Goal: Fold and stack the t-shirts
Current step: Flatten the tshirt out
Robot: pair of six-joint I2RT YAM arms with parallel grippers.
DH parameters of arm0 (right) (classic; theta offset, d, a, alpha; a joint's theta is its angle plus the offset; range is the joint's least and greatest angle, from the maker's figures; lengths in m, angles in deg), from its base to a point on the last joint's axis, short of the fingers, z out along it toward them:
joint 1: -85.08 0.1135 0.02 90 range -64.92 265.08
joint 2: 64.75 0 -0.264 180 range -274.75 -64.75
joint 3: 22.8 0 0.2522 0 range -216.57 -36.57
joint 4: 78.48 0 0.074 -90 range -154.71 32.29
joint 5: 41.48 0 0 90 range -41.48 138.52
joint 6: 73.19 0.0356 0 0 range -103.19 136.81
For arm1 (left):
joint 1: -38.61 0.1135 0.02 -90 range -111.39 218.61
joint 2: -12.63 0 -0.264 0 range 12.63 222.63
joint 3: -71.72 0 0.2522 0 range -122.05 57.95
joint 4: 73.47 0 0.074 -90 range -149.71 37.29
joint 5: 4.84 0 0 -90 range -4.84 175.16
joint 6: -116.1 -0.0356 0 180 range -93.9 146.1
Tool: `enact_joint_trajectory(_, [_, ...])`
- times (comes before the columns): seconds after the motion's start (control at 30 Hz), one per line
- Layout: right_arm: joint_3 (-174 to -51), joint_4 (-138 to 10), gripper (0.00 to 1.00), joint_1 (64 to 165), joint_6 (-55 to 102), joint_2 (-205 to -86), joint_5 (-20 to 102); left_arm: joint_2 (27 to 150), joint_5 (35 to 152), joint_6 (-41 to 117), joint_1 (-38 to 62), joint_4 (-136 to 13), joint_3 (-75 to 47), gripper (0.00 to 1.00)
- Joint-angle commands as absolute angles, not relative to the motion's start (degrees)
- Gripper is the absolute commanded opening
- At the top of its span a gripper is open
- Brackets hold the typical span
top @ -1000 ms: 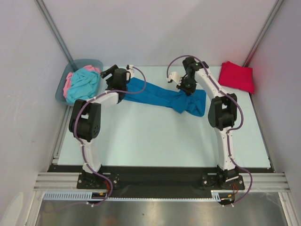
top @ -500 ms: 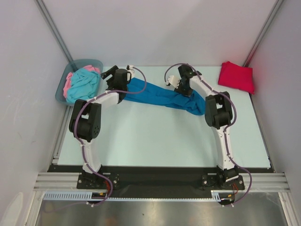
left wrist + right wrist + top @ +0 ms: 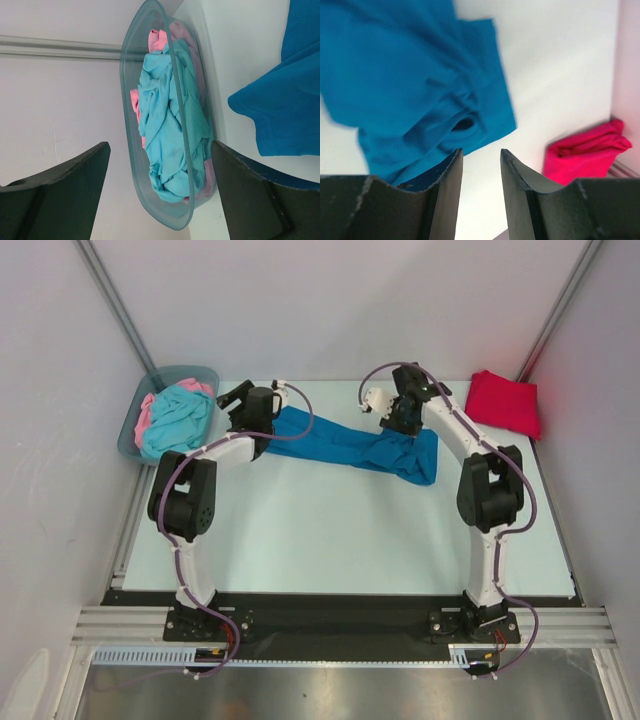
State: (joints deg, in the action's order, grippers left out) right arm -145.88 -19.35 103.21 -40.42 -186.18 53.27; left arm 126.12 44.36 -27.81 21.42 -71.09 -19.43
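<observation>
Table [image 3: 330, 535] — blue shirt [image 3: 330, 445], red shirt [image 3: 505, 402], bin [image 3: 190, 371]

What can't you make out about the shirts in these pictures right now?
- Top view: the left arm covers one end of the blue shirt.
- Left wrist view: the pink shirt is mostly buried under the turquoise shirt in the bin.
- Right wrist view: cloth folds are blurred; a finger hides part of the red shirt.

Left pincer [image 3: 160, 145] gapes wide; right pincer [image 3: 481, 151] looks partly open.
</observation>
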Motion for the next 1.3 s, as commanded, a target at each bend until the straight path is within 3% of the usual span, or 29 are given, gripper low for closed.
enact_joint_trajectory(0.0, [-140.5,-14.5,0.42,103.8,-42.4,-181.7,50.0,126.0,43.1,-26.4,20.9,-71.7,-21.7,0.88])
enact_joint_trajectory(0.3, [-131.0,-15.9,0.44,108.8,-45.2,-177.6,46.9,126.1,43.4,-27.2,20.9,-71.6,-21.7,0.88])
enact_joint_trajectory(0.53, [-132.2,-16.7,0.45,111.3,-44.8,-178.9,46.5,127.6,44.7,-32.7,20.9,-73.9,-19.3,0.88])
enact_joint_trajectory(0.83, [-133.7,-17.7,0.45,111.6,-44.0,-180.2,48.3,127.9,52.5,-44.0,22.1,-88.0,-8.0,0.88])
enact_joint_trajectory(1.27, [-134.4,-18.2,0.45,111.7,-43.0,-180.6,50.5,130.4,55.6,-43.4,22.9,-88.5,-8.3,0.87])
